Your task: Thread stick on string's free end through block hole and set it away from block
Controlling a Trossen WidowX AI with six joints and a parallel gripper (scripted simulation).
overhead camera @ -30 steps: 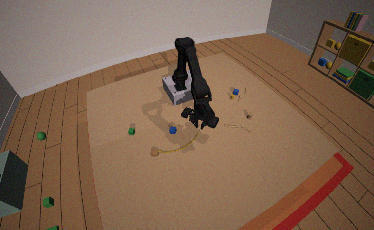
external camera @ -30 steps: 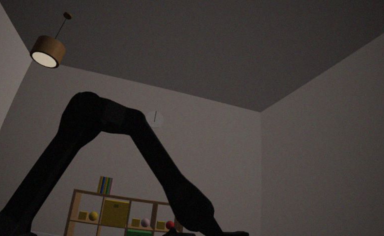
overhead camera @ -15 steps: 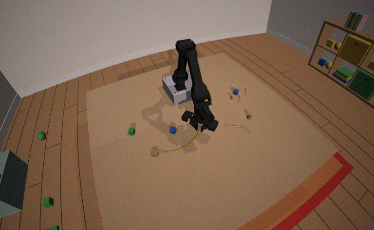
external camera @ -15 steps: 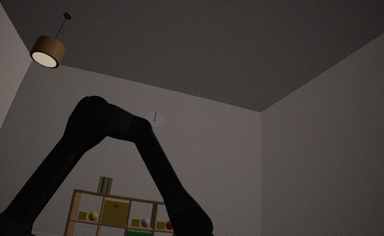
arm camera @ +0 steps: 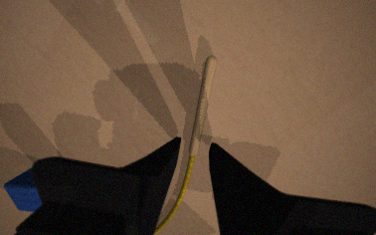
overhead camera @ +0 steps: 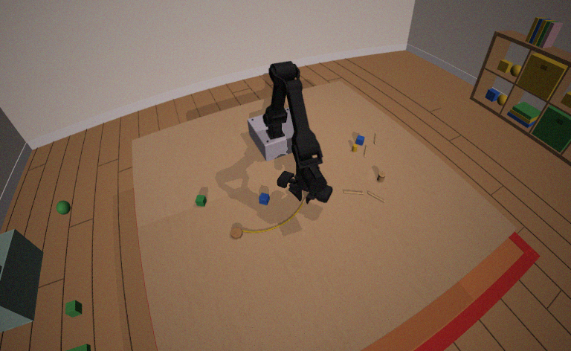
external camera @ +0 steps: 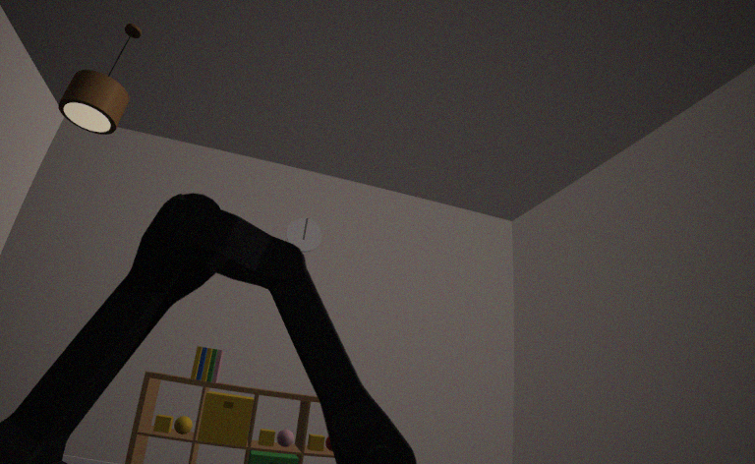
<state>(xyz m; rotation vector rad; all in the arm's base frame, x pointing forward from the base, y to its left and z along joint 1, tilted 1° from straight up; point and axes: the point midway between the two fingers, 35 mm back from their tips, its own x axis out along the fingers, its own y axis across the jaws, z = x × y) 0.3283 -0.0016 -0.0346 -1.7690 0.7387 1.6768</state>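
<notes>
The round wooden button (overhead camera: 236, 232) lies on the rug, and the yellow string (overhead camera: 279, 225) (arm camera: 181, 195) curves from it to my gripper. The thin wooden stick (arm camera: 202, 107) is on the string's end; in the wrist view it points up and away, its string end between the fingertips. My gripper (overhead camera: 302, 200) (arm camera: 195, 141) is open and empty, tips pointing down over the stick's string end, with a gap on both sides of it. The arm hides the stick in the top view. I cannot make out a wooden block with a hole in any view.
A blue cube (overhead camera: 264, 198) (arm camera: 24, 193) sits left of the gripper, a green cube (overhead camera: 200, 200) farther left. Loose sticks (overhead camera: 353, 192) (overhead camera: 375, 196) and a wooden cylinder (overhead camera: 381, 177) lie right. Another blue cube (overhead camera: 360, 140) and a yellow cylinder (overhead camera: 354, 148) stand farther back.
</notes>
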